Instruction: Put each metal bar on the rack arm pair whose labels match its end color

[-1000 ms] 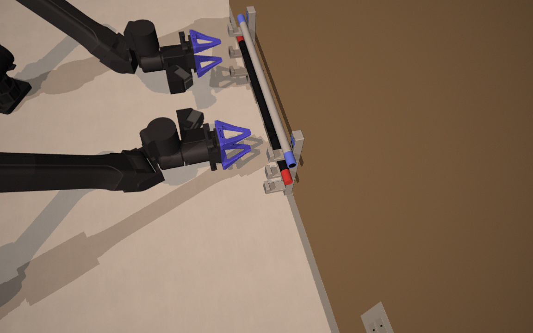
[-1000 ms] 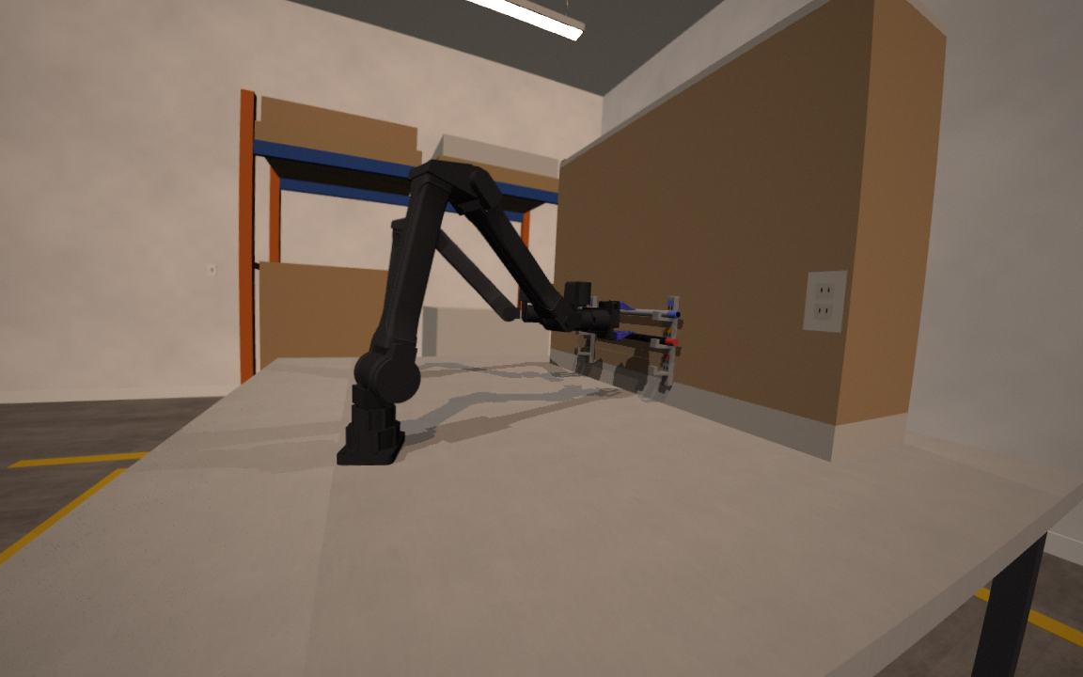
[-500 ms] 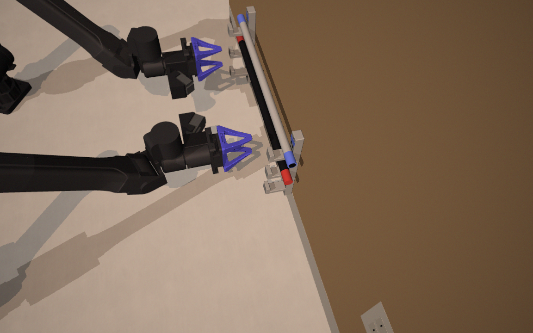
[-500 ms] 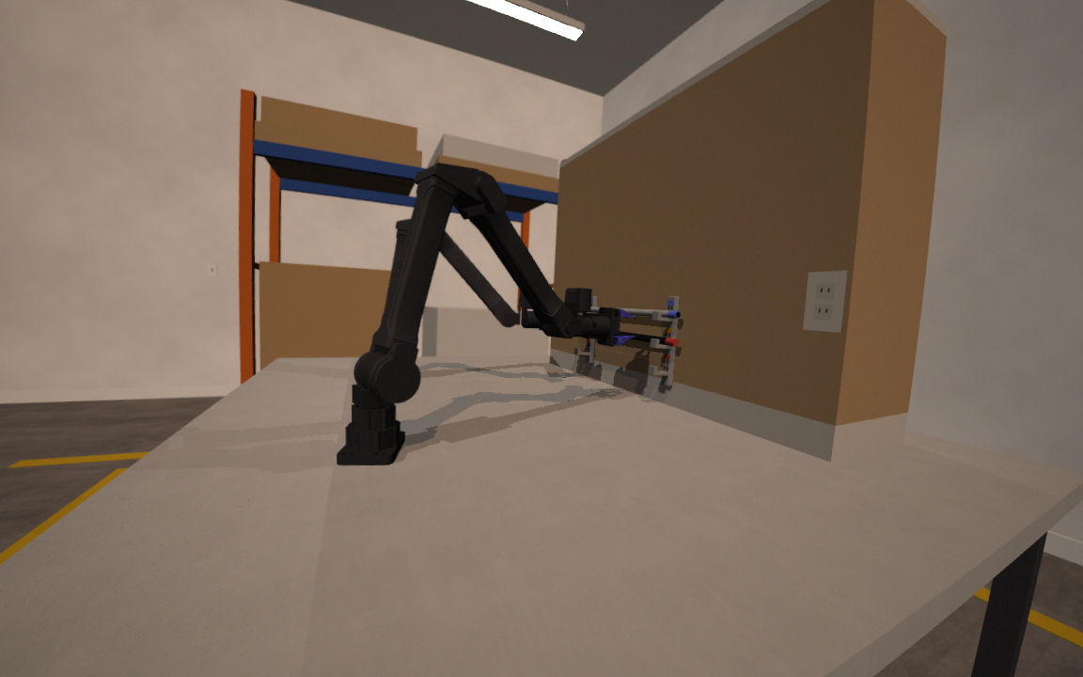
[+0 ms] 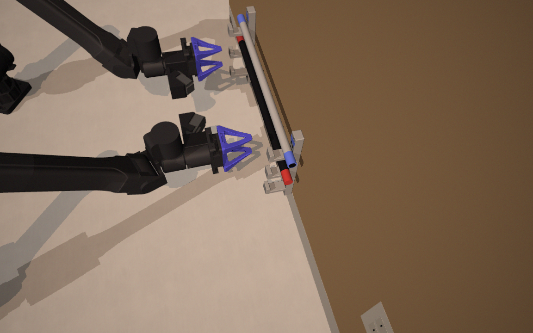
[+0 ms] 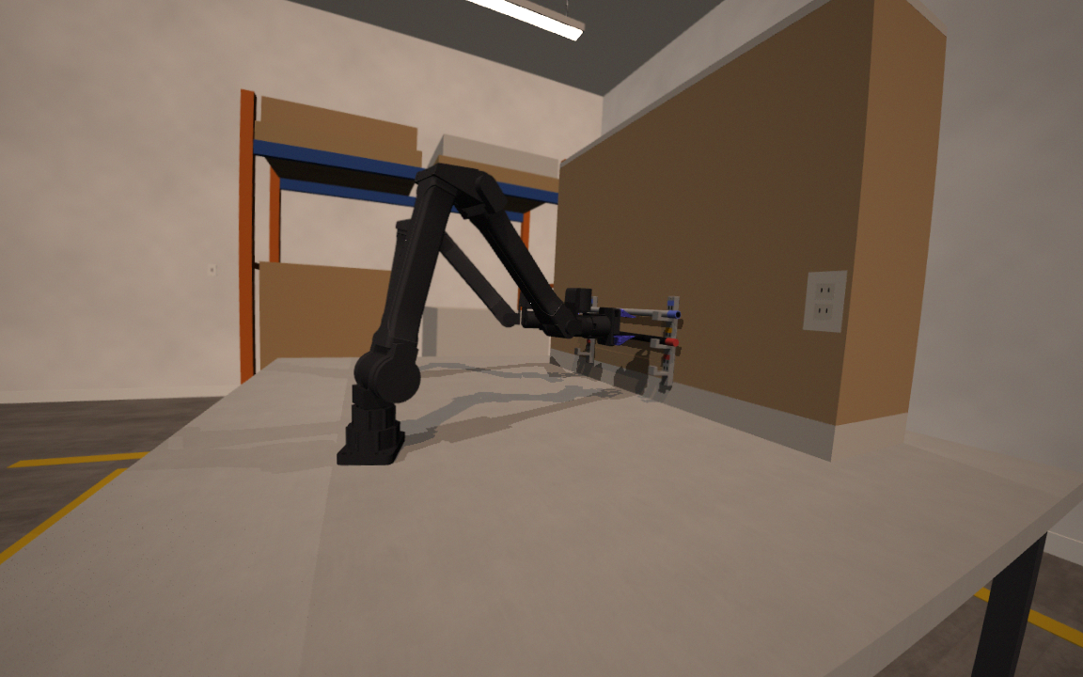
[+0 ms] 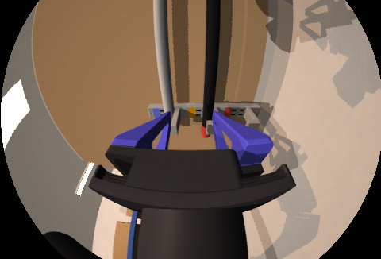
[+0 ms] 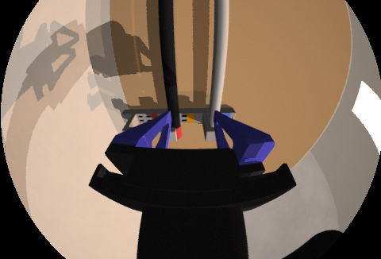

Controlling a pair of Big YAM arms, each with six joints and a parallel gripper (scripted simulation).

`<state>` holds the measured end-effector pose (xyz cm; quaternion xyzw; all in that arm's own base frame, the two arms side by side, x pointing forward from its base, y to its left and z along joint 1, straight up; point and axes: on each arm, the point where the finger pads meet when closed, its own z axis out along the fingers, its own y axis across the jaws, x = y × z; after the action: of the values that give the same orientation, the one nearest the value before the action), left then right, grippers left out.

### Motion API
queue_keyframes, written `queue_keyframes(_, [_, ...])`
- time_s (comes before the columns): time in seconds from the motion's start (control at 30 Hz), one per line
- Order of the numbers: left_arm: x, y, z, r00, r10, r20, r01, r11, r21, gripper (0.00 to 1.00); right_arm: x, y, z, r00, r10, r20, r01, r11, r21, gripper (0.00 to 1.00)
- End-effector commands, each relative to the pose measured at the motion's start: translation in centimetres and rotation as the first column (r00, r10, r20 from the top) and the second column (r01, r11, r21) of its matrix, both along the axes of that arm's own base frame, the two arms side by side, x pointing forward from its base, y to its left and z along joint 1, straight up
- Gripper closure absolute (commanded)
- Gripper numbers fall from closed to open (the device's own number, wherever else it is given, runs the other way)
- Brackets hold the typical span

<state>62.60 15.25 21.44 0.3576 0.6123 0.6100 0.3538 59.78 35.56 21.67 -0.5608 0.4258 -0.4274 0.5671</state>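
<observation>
Nearest are the two black robot arms, standing on a big pale surface (image 5: 219, 248) (image 6: 528, 505). They both reach toward the wall. The left claw (image 5: 221, 56) (image 7: 191, 115) is on the left side and is let go, with its blue fingers partly apart and nothing between them. The right claw (image 5: 251, 144) (image 6: 634, 326) (image 8: 192, 114) is on the right side. It is let go too, partly apart, with nothing in it. Both claws point at the bars, but a gap shows between them and the bars.

Farther away is the rack (image 5: 297, 135) (image 6: 671, 362) (image 7: 220, 105) (image 8: 186, 110). The black bar (image 5: 258, 93) (image 6: 642, 338) (image 7: 213, 32) (image 8: 167, 32) has red ends. It lies on the middle arms, under the yellow labels (image 7: 192, 112) (image 8: 190, 117). The red labels (image 7: 227, 112) (image 8: 154, 116) are lower, so this bar is on the wrong pair. The grey bar (image 5: 266, 83) (image 6: 646, 312) (image 7: 160, 32) (image 8: 221, 32) has blue ends. It lies on the top arms, under the blue labels (image 7: 155, 111) (image 8: 227, 114), so its colors match.

Farthest is the brown wall (image 5: 425, 144) (image 6: 739, 210), with a plug plate (image 5: 378, 317) (image 6: 824, 300) off to the right of the rack
</observation>
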Motion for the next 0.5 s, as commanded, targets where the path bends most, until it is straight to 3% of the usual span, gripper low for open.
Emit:
queue_keyframes(0.0, [0.2, 0.7, 1.6, 0.998, 0.009, 0.056, -0.008, 1.0, -0.01, 0.47, 0.2, -0.3, 1.6, 1.0, -0.008, 0.026, 0.006, 0.999, 0.045, 0.46])
queue_keyframes(0.47, [0.1, 0.9, 0.3, 0.998, 0.009, 0.06, -0.008, 1.0, -0.01, 0.47, -0.2, -0.4, 0.3, 1.0, -0.006, 0.022, 0.005, 0.999, 0.042, 0.46])
